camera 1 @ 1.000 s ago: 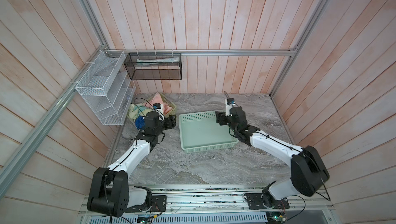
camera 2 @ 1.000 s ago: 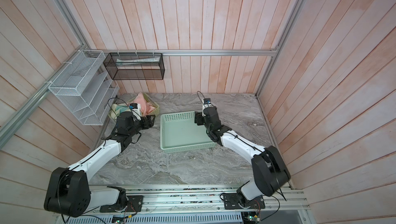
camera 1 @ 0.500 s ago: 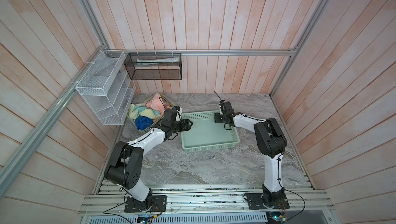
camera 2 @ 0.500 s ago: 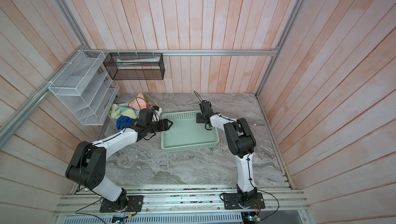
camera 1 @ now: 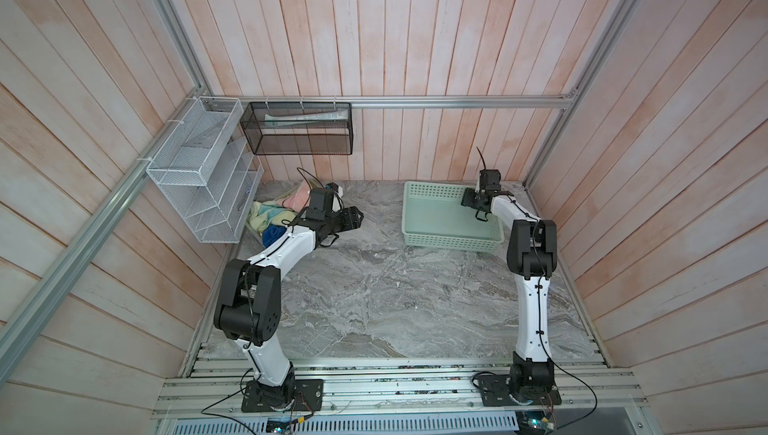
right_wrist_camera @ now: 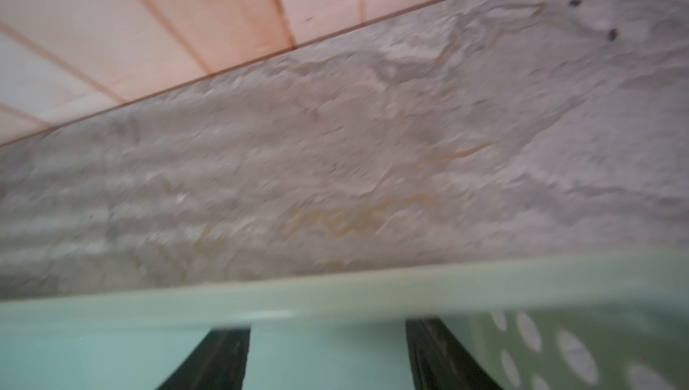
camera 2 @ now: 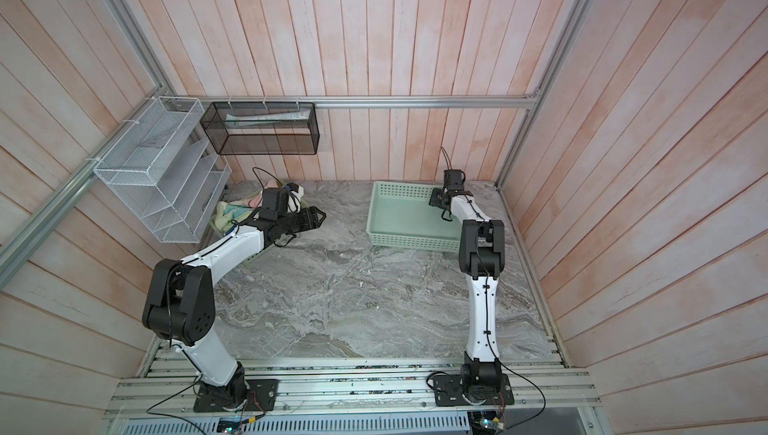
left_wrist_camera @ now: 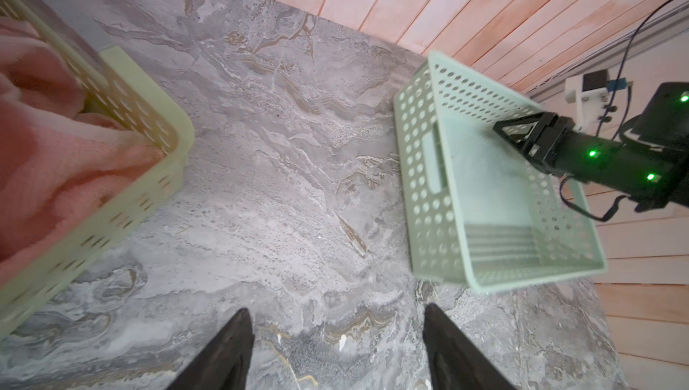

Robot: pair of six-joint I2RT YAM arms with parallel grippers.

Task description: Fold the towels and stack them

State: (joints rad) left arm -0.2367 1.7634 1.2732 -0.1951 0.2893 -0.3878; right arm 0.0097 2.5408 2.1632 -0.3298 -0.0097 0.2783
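Terry towels (camera 1: 274, 214) lie bunched in the far basket (left_wrist_camera: 149, 97). Left end effector (left_wrist_camera: 335, 317) gapes empty over the table (camera 1: 374, 287); right end effector (right_wrist_camera: 328, 332) open inside the green basket (camera 1: 449, 241). One grab could drag several tangled towels out.

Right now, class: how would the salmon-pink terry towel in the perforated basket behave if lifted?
The salmon-pink terry towel lies in rumpled folds: probably floppy. Textured weave: likely grippy. Heaped beside a yellow towel: may drag it.
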